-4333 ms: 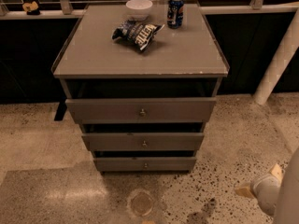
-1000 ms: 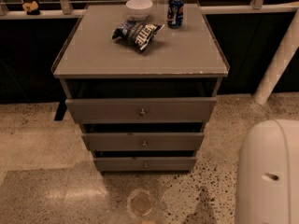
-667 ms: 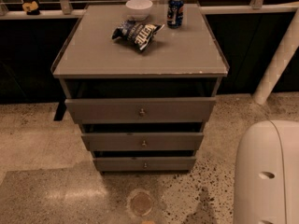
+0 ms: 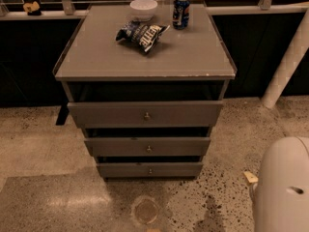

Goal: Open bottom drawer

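Bottom drawer (image 4: pixel 149 170), left of white arm (image 4: pixel 282 190), gripper partly in view

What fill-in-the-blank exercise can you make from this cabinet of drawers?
The bottom drawer has one round ____ at its centre.
On the cabinet top, a chip bag lies in front of a white ____.
The robot's white arm shows, at the lower ____; the end effector is partly in view.
Missing words: knob; bowl; right.
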You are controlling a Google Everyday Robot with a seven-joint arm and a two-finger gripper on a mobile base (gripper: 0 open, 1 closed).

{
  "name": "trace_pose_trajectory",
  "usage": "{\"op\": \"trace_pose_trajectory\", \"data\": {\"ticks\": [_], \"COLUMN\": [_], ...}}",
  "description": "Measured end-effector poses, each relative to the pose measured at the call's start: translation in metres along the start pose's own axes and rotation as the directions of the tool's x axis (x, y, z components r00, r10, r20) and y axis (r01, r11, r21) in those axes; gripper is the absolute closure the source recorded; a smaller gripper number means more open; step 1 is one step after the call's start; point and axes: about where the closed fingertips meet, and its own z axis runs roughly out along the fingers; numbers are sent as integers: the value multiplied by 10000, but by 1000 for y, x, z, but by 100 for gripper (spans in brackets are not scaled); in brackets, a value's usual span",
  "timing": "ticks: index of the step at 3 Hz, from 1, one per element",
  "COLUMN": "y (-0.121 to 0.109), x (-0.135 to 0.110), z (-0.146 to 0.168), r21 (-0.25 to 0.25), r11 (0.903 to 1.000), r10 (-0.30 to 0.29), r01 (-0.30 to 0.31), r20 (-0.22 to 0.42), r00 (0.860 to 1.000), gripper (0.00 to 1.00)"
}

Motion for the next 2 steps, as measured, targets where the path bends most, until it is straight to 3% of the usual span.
{"op": "trace_pose_trajectory", "data": {"ticks": [1,2], "y": [6,14], "x": [-3,-24], "z": [24,53], "r21": [-34,-14], "r11": [9920,9884], "r10": [-1258,-1491], "r01": [1265,1522], "r20": [786,1903], "r00": [9889,9703], "gripper": [0,0]}}
